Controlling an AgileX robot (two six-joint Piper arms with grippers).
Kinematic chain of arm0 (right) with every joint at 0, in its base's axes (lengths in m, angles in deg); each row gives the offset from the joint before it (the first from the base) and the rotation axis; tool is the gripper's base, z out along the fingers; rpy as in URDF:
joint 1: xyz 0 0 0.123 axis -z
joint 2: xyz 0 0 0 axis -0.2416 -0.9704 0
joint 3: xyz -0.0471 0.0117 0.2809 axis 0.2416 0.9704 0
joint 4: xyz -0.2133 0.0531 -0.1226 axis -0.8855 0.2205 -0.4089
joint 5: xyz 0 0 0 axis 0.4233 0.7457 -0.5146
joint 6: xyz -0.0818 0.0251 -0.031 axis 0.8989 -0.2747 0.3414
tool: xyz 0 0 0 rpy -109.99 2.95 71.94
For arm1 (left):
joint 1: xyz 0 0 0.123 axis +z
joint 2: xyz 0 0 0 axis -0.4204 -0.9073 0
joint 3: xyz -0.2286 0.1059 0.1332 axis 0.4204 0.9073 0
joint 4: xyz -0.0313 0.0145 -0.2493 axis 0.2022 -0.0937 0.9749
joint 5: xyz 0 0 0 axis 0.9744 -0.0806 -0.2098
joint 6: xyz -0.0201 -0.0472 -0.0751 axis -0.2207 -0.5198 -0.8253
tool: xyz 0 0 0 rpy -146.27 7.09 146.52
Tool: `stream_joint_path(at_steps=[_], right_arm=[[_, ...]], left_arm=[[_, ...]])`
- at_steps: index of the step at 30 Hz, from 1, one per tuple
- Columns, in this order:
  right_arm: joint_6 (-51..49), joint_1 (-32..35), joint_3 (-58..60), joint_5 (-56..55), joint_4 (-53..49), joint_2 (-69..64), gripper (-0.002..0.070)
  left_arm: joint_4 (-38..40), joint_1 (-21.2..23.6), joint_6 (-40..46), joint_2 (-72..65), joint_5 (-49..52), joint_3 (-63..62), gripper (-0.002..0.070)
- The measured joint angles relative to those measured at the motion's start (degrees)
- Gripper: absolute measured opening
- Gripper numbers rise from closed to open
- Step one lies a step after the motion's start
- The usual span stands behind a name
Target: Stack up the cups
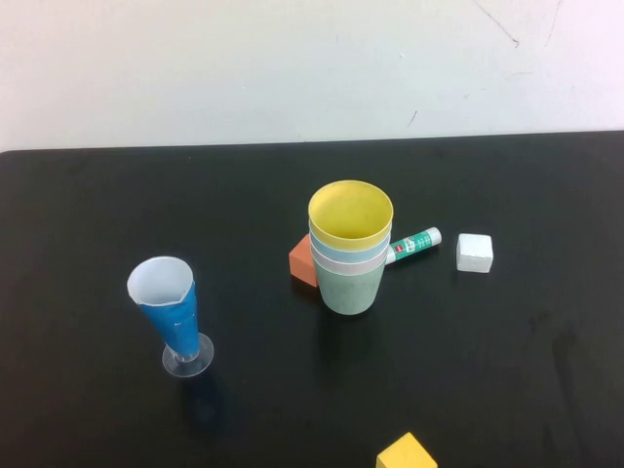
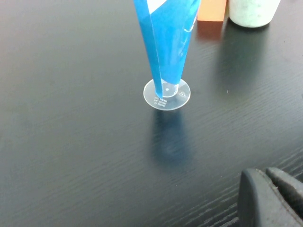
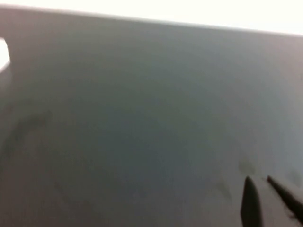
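Sitting mid-table, the cups (image 1: 350,246) are nested in one stack, yellow on top, green at the bottom. Left gripper (image 2: 272,198) hovers low near the blue cone glass (image 2: 165,45), fingers together, holding nothing. Right gripper (image 3: 265,201) hangs over bare table (image 3: 142,118), closed and empty too.

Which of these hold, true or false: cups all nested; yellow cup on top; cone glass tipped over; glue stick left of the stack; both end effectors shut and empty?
1. The four cups are nested in one stack. True.
2. The yellow cup sits on top. True.
3. The cone glass lies on its side. False: it stands upright on its clear foot, left of the stack.
4. The glue stick lies left of the stack. False: it pokes out on the right, towards the white block.
5. The left end effector and right end effector are shut and empty, low over the table. True.
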Motion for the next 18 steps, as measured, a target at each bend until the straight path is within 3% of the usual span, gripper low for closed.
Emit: stream_joint_path(at_steps=[18], right_arm=[[-1.55,-5.37,0.0,1.36,-1.69,0.0,-0.0001]], left_arm=[[0.0,0.0,0.11,0.0,0.0,0.0,-0.0001]])
